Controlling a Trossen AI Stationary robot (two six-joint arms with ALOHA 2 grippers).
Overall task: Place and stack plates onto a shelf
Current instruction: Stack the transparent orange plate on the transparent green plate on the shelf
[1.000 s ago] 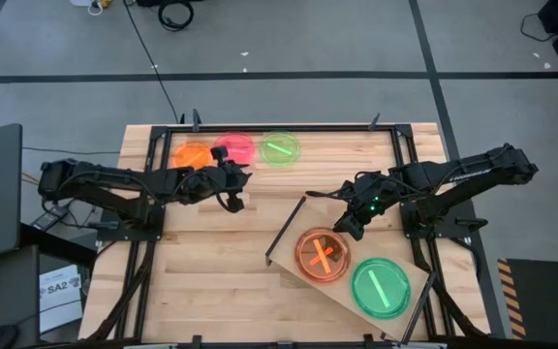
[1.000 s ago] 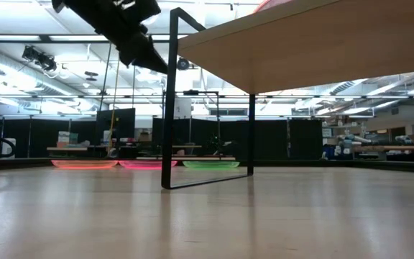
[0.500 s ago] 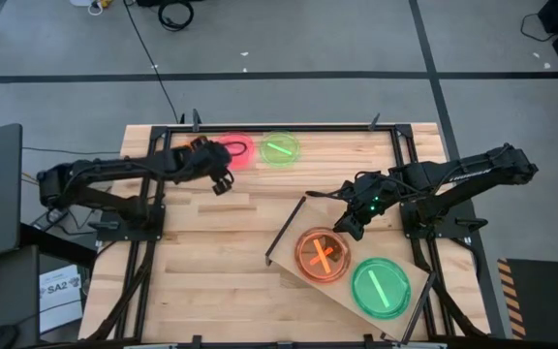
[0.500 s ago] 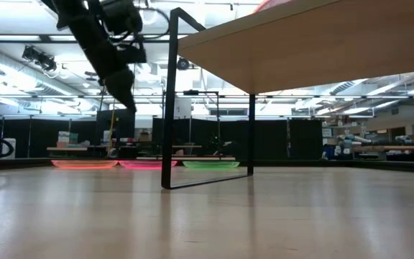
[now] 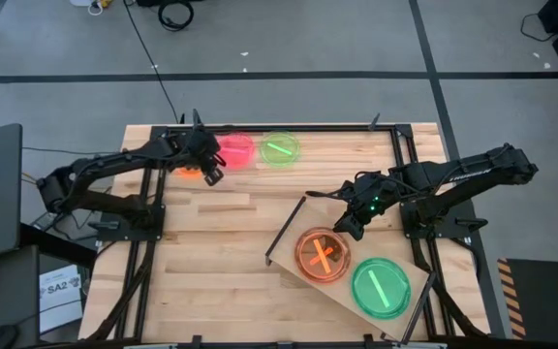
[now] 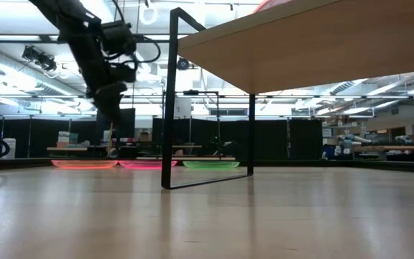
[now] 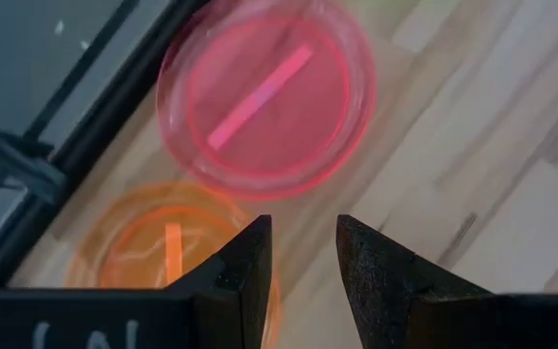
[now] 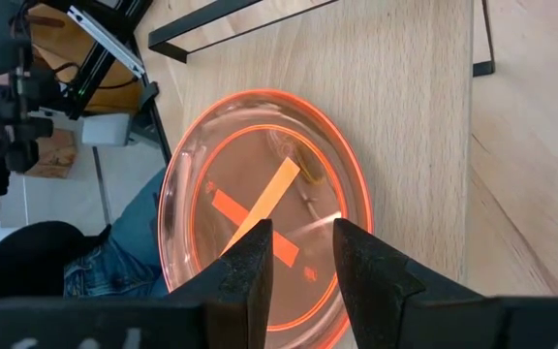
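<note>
Left gripper [image 5: 210,167] hovering over orange plate [image 7: 153,242] at far table edge, fingers parted slightly, holding nothing. Pink plate [image 5: 235,150] and green plate [image 5: 280,148] lie beside it.

Step well done, my guess: drop straight, straddle orange rim, clamp lightly, lift level.

Right gripper [image 8: 298,247] waits above orange stack [image 5: 322,255] on shelf [image 5: 303,213], fingers a little apart, empty; another green plate [image 5: 381,289] next to it.

Plank table [image 5: 221,252]; grey floor [image 5: 356,39], black tape lines, cables around.

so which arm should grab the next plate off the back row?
Left. The left gripper hangs open right over the orange plate, beside the pink plate. The right gripper sits across the table over the shelf.
</note>
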